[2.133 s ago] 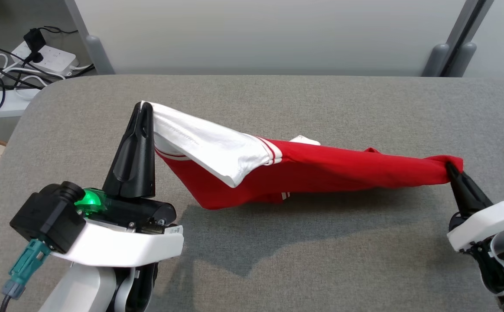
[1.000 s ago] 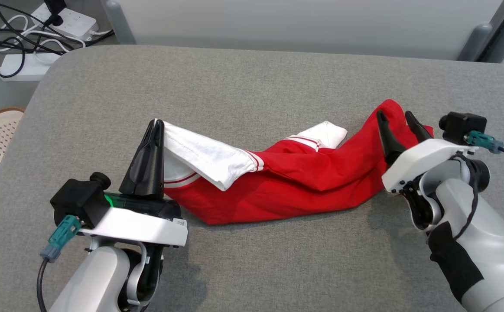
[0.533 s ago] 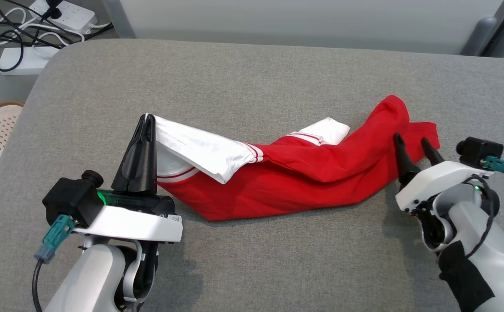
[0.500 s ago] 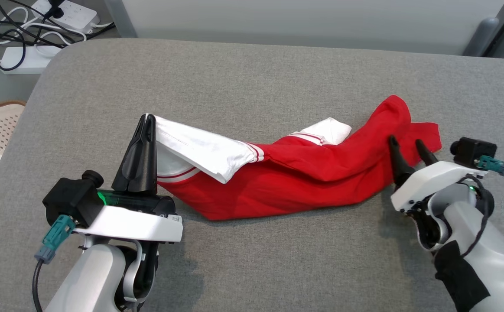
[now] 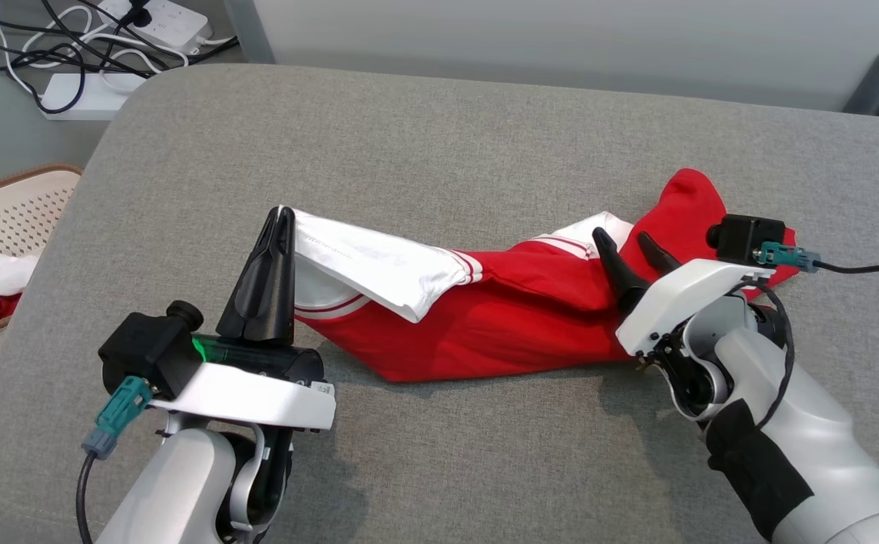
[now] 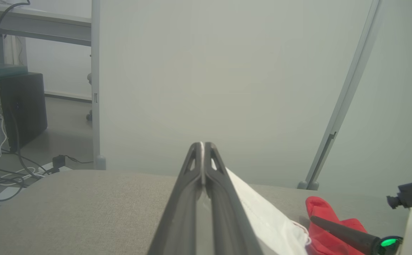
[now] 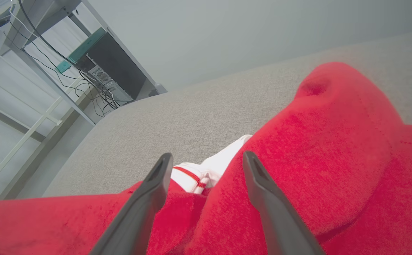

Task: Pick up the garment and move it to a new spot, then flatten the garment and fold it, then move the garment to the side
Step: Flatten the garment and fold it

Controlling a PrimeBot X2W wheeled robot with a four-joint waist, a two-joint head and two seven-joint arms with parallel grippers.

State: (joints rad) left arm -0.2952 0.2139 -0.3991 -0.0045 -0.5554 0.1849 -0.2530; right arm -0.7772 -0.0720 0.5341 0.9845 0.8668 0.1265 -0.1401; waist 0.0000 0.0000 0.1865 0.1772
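A grey padded table (image 5: 439, 136) is set before a pale partition wall, with cabling on the floor beyond its far left corner.

The garment (image 5: 499, 332), red with white sleeves, is found on the middle of the table. It is not flat: it lies bunched in a long ridge running left to right, with a hump of red cloth at its right end.

A perforated basket (image 5: 31, 175) stands off the left edge of the table, with other red and white cloth lying inside it.

The left gripper (image 5: 283, 215) is clamped shut on the edge of a white sleeve (image 5: 379, 261), and that end of the garment is held raised clear of the table. In the left wrist view the white cloth is seen pinched between the closed fingers.

The right gripper (image 5: 620, 234) is spread wide and nothing is held in it. Its fingers are poised over the red body, just beside the second white cuff (image 5: 586, 230). Whether the tips touch the cloth could not be settled from these views; they appear to be just above it.

The step in hand is judged to be the flattening, with no fold yet made. A second hold is called for next: the right gripper would need to be lowered onto a definite edge by the cuff and closed on a single layer. The garment could then be drawn taut between the two grippers and laid out flat.
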